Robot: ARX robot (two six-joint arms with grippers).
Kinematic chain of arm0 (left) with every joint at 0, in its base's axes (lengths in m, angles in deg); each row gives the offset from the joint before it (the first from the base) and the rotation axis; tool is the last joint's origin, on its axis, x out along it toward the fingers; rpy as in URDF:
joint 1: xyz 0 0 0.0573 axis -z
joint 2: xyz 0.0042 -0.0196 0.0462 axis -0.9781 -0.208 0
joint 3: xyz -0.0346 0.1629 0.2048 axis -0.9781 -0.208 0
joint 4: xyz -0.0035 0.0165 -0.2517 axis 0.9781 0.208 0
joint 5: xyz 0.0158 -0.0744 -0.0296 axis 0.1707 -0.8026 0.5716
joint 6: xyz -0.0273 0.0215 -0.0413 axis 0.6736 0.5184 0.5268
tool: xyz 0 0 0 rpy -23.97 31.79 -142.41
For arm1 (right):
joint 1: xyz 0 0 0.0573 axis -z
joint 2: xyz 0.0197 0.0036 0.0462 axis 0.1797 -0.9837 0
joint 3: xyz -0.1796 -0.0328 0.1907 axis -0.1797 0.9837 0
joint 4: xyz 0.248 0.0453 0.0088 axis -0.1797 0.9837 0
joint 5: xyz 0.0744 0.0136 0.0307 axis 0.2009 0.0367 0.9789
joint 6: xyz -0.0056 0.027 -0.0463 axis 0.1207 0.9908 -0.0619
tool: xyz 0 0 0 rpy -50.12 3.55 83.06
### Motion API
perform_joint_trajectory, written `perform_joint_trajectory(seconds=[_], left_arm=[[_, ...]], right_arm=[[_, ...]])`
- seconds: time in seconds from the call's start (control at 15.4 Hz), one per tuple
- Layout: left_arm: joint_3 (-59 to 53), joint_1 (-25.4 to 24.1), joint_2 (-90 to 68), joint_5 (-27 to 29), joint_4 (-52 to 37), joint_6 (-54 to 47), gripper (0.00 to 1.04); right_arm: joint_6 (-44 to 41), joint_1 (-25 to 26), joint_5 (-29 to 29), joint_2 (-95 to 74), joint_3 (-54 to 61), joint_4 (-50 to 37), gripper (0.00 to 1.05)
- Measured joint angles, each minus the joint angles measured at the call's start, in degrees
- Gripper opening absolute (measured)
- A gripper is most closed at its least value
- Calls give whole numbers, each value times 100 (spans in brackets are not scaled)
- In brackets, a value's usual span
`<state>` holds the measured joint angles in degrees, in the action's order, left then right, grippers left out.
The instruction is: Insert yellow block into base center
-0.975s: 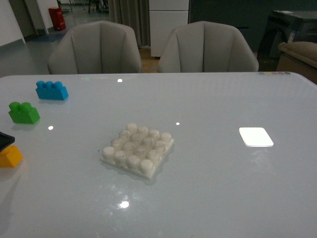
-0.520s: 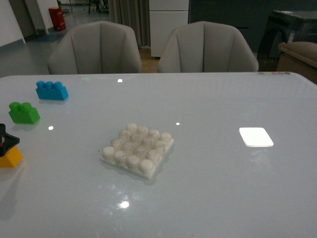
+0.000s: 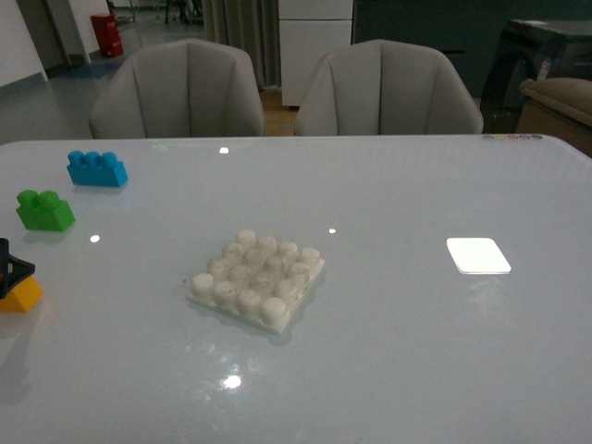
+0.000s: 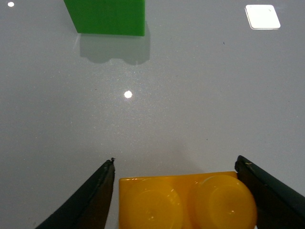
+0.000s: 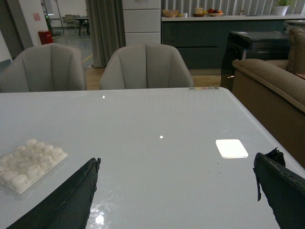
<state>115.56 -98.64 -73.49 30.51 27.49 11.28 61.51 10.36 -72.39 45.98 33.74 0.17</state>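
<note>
- front view: the yellow block [image 3: 20, 296] sits on the table [image 3: 388, 351] at the far left edge, well apart from the base [image 3: 259, 279] in the middle. the left claw [image 3: 7, 266] shows only as a dark tip over the block. the green brick [image 3: 44, 211] and blue brick [image 3: 96, 169] lie beyond.
- left wrist view: the left claw [image 4: 175, 163] stands apart, one finger at each end of the block [image 4: 186, 202], studs up between them. it looks lined up to close on the block; i judge the grasp not yet made.
- right wrist view: the right claw [image 5: 177, 160] is wide apart and empty, likely parked out of the way. the base [image 5: 28, 162] has all studs bare, so its centre is free.
</note>
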Motion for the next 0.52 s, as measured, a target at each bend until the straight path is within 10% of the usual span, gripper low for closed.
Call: perform_joint_trajectory(seconds=[0.13, 0.52], left_arm=[[11, -11, 0, -4, -28, 0, 64], [-238, 170, 459, -101, -192, 7, 59]], right_arm=[[0, 0, 0, 0, 0, 0, 98], [0, 0, 0, 0, 0, 0, 98]])
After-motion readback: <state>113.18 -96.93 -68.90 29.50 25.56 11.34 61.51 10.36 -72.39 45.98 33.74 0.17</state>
